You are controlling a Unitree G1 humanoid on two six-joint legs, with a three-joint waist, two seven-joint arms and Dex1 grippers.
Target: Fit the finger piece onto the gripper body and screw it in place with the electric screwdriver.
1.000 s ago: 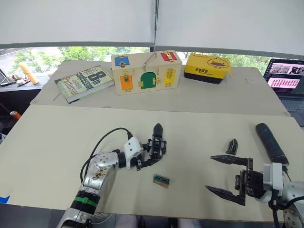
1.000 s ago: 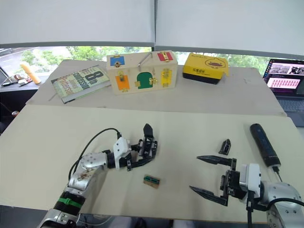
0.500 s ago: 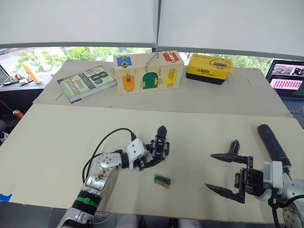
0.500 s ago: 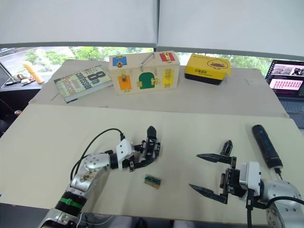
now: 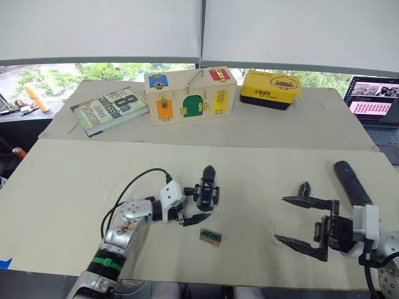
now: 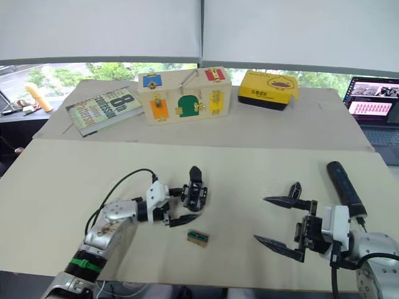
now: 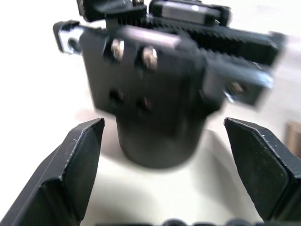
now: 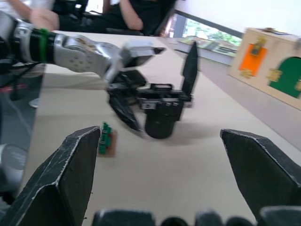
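Note:
The gripper body (image 5: 207,187), a black block with one pointed finger sticking up, stands on the near table left of centre. My left gripper (image 5: 201,204) is open around it, and in the left wrist view the body (image 7: 155,94) sits between the fingers (image 7: 77,162) with a gap on each side. The small black finger piece (image 5: 304,189) lies to the right, just beyond the upper finger of my open right gripper (image 5: 280,218), which holds nothing. The dark electric screwdriver (image 5: 349,182) lies further right, beside my right wrist.
A small green-and-tan board (image 5: 211,237) lies just in front of the gripper body. On the far table are a book (image 5: 109,109), a wooden latch box (image 5: 190,94) and a yellow box (image 5: 272,88); a laptop (image 5: 374,103) stands off its right edge. People (image 8: 127,14) sit beyond the table's left side.
My left gripper's lower finger now stands further off the gripper body. My right gripper has shifted a little forward, so its upper finger is closer to the finger piece. The camera shifted slightly.

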